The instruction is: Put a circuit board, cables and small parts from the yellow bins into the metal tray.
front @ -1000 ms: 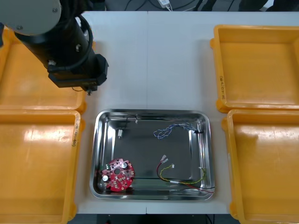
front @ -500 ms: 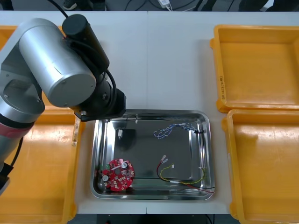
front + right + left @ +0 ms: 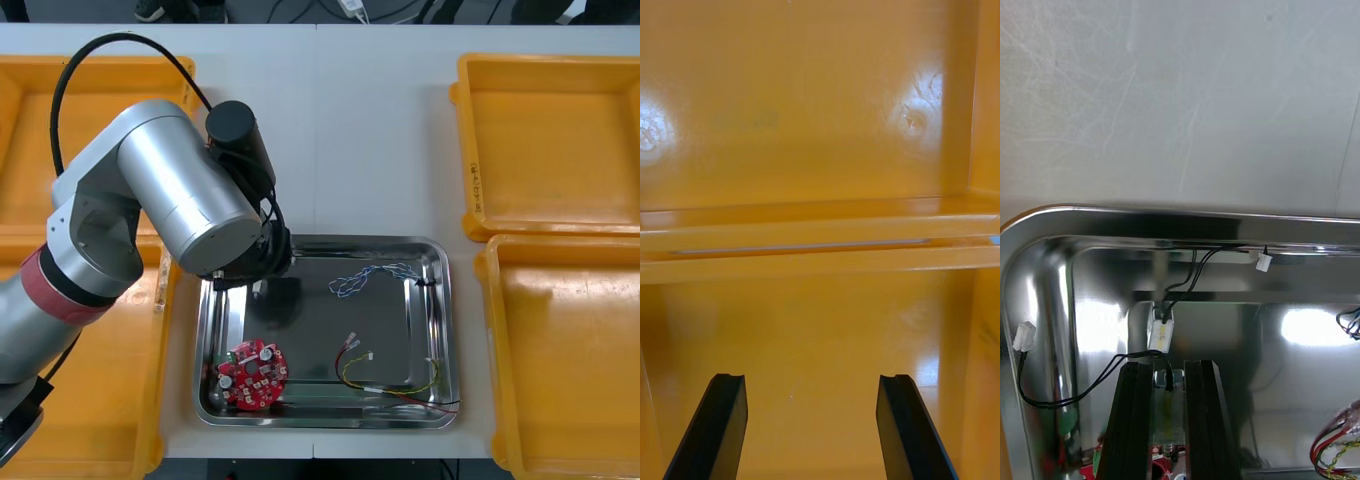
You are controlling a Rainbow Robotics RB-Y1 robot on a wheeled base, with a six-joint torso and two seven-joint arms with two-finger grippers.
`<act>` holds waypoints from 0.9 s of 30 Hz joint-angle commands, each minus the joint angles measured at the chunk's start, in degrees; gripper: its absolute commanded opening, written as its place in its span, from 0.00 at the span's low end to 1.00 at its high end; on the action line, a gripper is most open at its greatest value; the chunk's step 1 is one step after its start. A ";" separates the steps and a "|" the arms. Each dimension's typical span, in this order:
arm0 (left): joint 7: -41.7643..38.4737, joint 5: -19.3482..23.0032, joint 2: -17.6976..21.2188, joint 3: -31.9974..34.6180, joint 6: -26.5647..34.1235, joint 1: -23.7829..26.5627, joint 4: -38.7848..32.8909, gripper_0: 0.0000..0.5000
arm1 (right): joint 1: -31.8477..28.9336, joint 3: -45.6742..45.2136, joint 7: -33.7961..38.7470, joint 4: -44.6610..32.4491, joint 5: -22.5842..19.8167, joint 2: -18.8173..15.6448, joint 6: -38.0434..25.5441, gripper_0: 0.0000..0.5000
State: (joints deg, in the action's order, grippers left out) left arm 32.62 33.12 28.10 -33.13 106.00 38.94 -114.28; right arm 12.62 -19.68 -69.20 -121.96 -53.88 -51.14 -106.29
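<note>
now, left hand (image 3: 1168,367) pinching connector of thin black cable (lengthwise toward tray (image 3: 1052,221) rim)

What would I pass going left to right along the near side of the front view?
Left near yellow bin → metal tray, its left rim → red circuit board → red and yellow cable → right near yellow bin.

Left arm (image 3: 170,200): silver-grey cyl. links w/ red band (image 3: 58,285), black cable loop (image 3: 130,38), black wrist (fingers (image 3: 1133,420) black too).
</note>
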 commanded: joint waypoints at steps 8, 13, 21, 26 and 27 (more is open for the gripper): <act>-3.36 -2.36 -2.08 -3.87 -3.25 -0.01 3.19 0.01 | -0.40 0.17 -1.56 -1.44 0.18 0.08 0.03 1.00; -3.09 -2.45 -2.26 -3.96 -3.34 -0.01 3.89 0.01 | -0.40 0.17 -1.56 -1.44 0.18 0.08 0.03 1.00; -2.92 -2.28 -2.43 -4.57 -3.43 -0.01 4.51 0.06 | -0.40 0.17 -1.56 -1.44 0.18 0.08 0.03 1.00; -2.92 -2.19 -2.43 -4.57 -3.34 -0.01 4.42 0.74 | -0.40 0.17 -1.56 -1.44 0.18 0.08 0.03 1.00; -2.92 -2.19 -2.43 -4.57 -3.34 -0.01 4.42 0.89 | -0.40 0.17 -1.56 -1.44 0.18 0.08 0.03 1.00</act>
State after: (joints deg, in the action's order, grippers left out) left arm 32.62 31.32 27.06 -36.81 103.05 38.93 -109.32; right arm 12.61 -19.68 -69.20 -121.96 -53.88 -51.14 -106.29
